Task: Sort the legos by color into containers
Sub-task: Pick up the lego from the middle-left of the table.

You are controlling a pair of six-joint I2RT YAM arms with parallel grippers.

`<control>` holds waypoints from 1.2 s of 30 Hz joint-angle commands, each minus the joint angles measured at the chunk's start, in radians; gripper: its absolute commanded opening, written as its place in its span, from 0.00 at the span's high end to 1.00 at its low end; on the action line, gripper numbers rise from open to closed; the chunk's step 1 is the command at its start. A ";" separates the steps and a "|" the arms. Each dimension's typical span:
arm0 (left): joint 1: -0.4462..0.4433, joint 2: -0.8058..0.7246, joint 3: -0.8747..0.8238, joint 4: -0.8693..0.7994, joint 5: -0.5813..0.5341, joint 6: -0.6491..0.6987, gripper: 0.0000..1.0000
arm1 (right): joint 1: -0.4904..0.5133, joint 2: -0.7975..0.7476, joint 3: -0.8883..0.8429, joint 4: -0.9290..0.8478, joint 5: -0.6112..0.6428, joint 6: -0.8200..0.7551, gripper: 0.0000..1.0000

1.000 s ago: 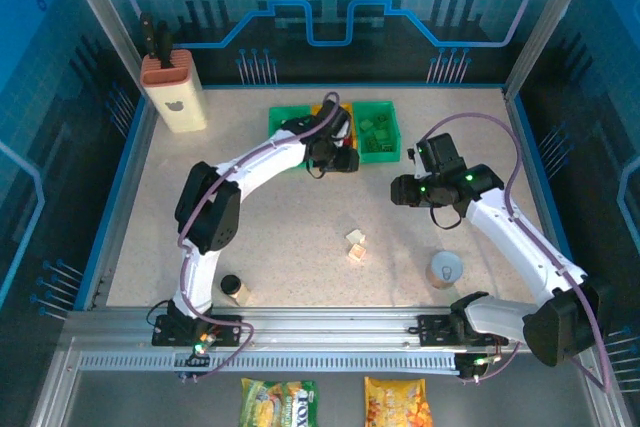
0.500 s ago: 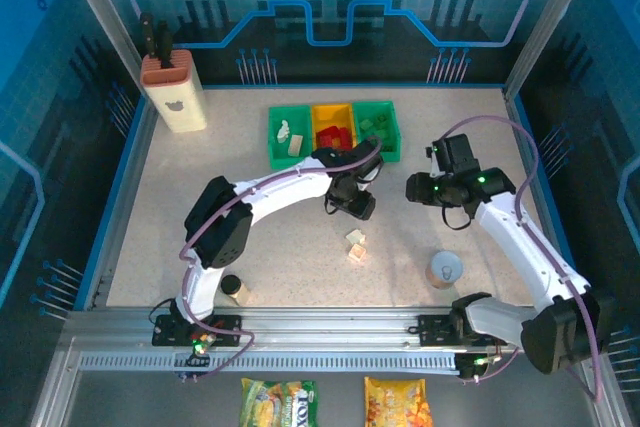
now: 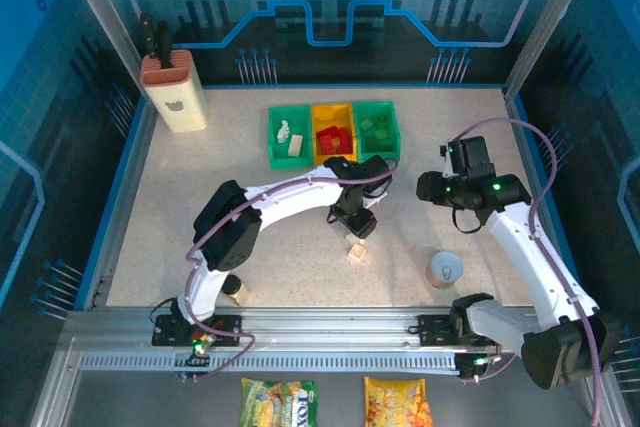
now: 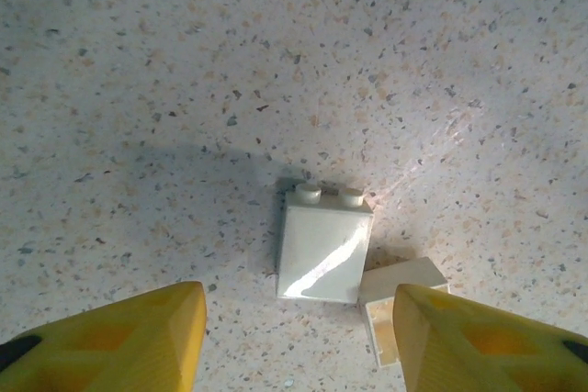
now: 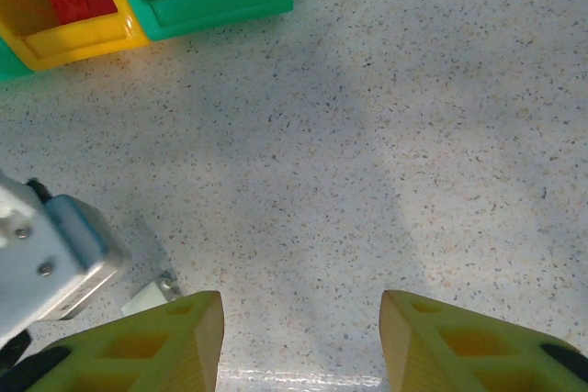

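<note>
My left gripper point(image 4: 299, 319) hovers open over two cream bricks point(image 4: 324, 250) touching on the table point(image 3: 200, 207) — next I descend, pinch one, carry it to the left green bin point(image 3: 272, 142) — right gripper point(image 5: 301, 337) hangs open, empty.

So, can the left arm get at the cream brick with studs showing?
Probably yes: the left fingers hang open over that brick, nothing between; the second brick at its corner may crowd one finger.

Cream legos point(image 4: 323, 250) — glossy, smooth plastic; table point(image 4: 230, 61) — matt, speckled stone-look; containers point(image 5: 220, 2), shiny moulded plastic
</note>
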 commanded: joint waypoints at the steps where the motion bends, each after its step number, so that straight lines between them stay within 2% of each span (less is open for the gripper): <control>1: -0.016 0.053 0.057 -0.058 -0.017 0.023 0.42 | -0.016 -0.021 0.003 -0.038 0.017 -0.014 0.50; 14: -0.044 0.165 0.175 -0.125 -0.067 -0.023 0.40 | -0.019 -0.026 0.001 -0.042 0.009 -0.018 0.50; 24: -0.053 0.198 0.182 -0.147 -0.061 -0.037 0.39 | -0.020 -0.024 -0.007 -0.036 0.005 -0.020 0.50; 36: -0.051 0.214 0.191 -0.152 -0.058 -0.036 0.44 | -0.021 -0.025 -0.015 -0.036 0.004 -0.016 0.50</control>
